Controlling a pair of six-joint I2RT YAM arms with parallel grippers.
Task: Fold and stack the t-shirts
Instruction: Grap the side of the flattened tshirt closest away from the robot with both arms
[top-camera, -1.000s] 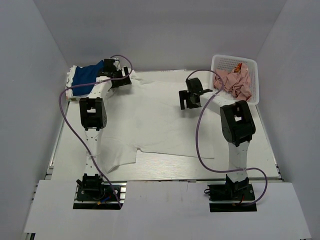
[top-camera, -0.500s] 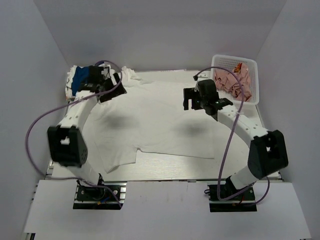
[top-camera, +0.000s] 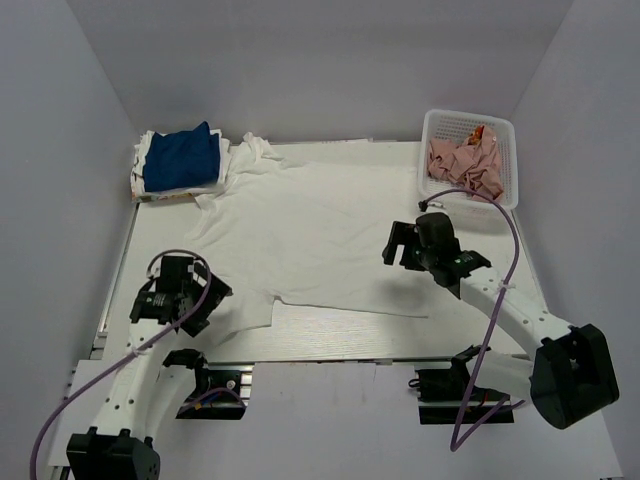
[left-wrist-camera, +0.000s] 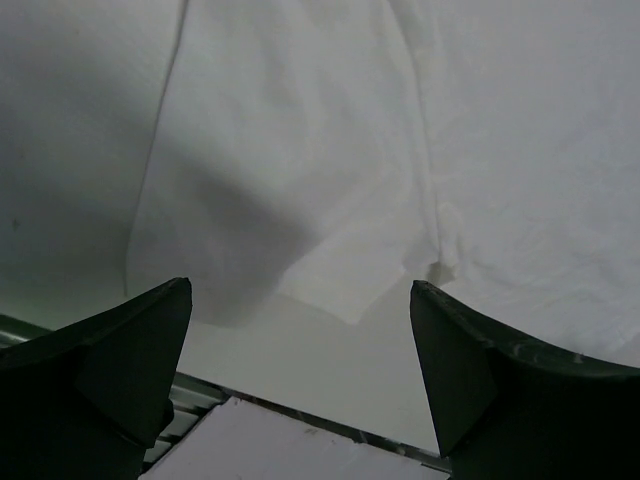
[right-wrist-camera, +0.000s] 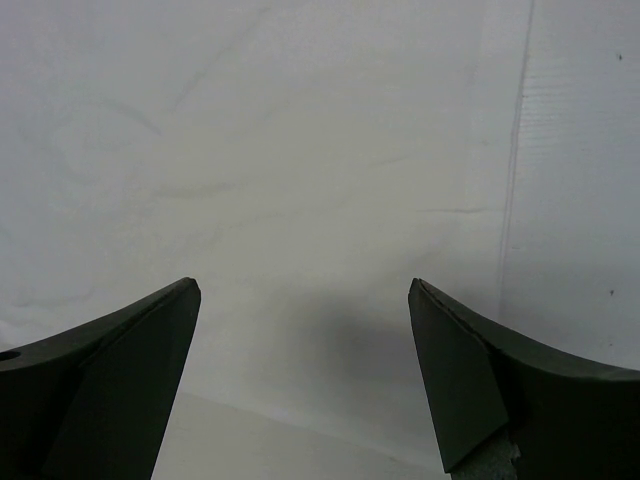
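My left gripper (left-wrist-camera: 300, 385) and right gripper (right-wrist-camera: 302, 380), both wide apart and empty, above the plain white t-shirt (top-camera: 320, 225).

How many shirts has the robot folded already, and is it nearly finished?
Done: a folded stack, blue on top, sits at the back left; how many it holds is unclear. In hand: the white t-shirt lies spread flat; the left tool hangs open over its near sleeve, the right tool open over its right side, neither gripping. Left: fold it, stack it. Pink cloth lies crumpled in the basket.
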